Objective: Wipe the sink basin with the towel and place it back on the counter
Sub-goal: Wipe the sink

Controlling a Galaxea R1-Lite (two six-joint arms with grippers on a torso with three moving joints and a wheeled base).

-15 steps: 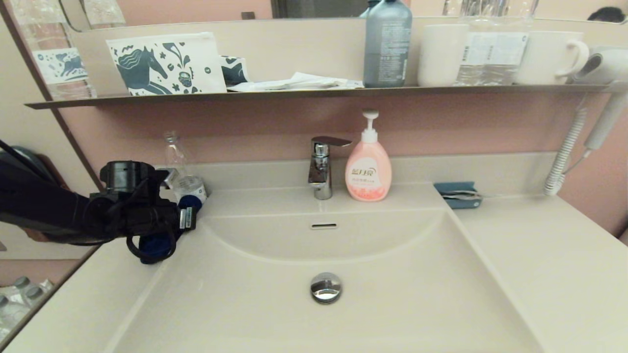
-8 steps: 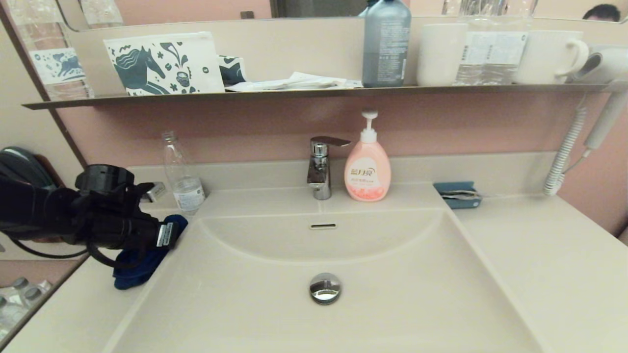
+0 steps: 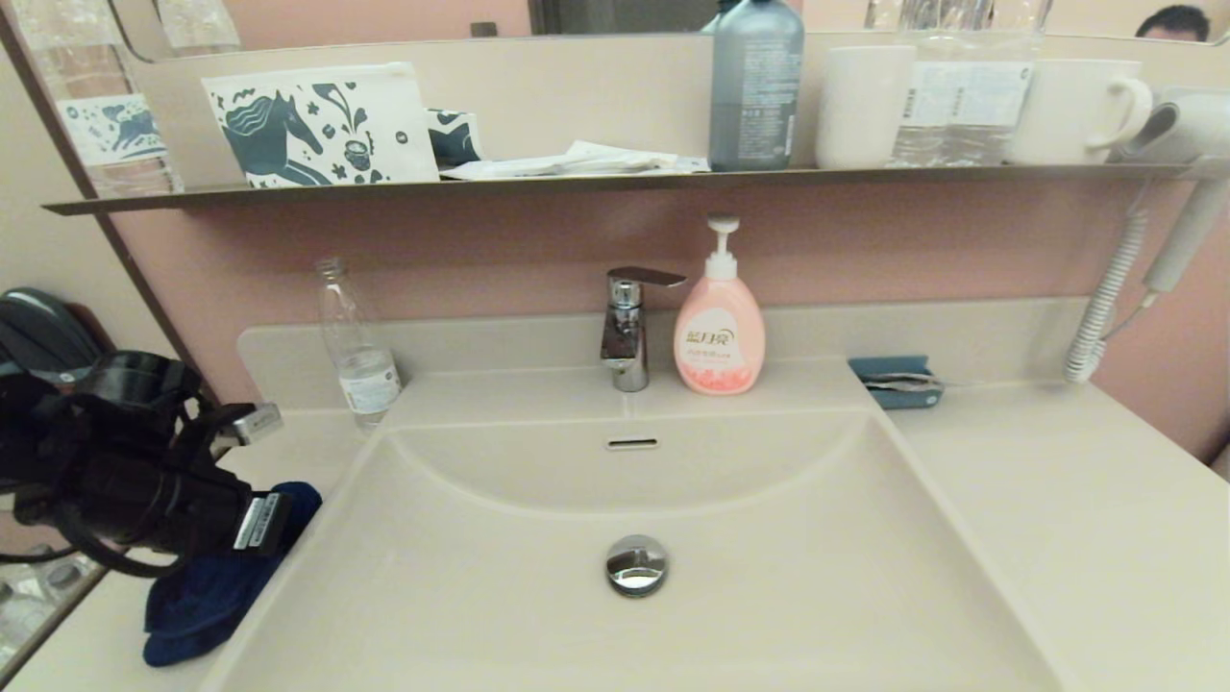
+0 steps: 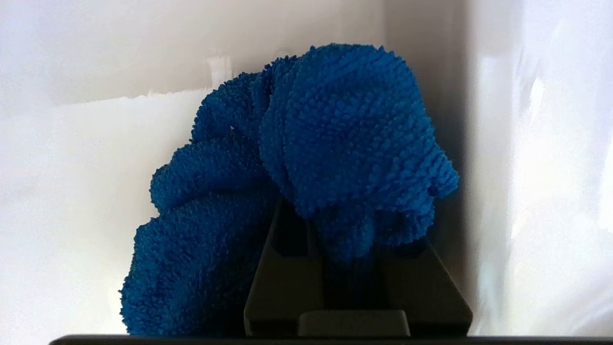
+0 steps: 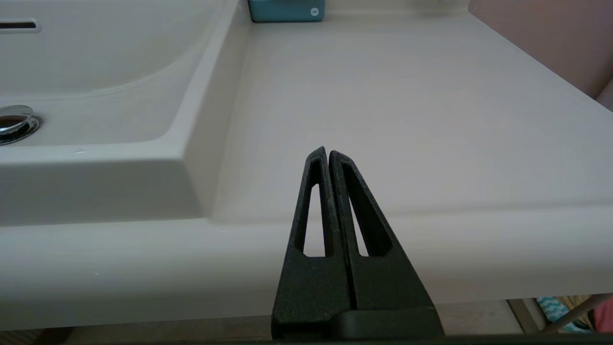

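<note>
From the head view, the blue towel [image 3: 207, 596] lies bunched on the counter [image 3: 1076, 519] left of the sink basin [image 3: 788, 577], its long axis running along the basin's left edge, under the left gripper [image 3: 259, 519]. In the left wrist view, the fingers [image 4: 287, 282] stand narrow, pinching a towel [image 4: 335, 143] fold. In the right wrist view, the right gripper [image 5: 328, 153] hangs off the counter's [image 5: 407, 120] front edge, fingers pressed together, holding nothing.

Pink wall [image 3: 480, 255], dark-edged shelf [image 3: 577, 183], mirror [image 3: 384, 14] above.

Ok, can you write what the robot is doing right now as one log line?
left gripper: shut on blue towel | towel: on counter, left of sink basin | right gripper: shut, parked at counter's front edge
</note>
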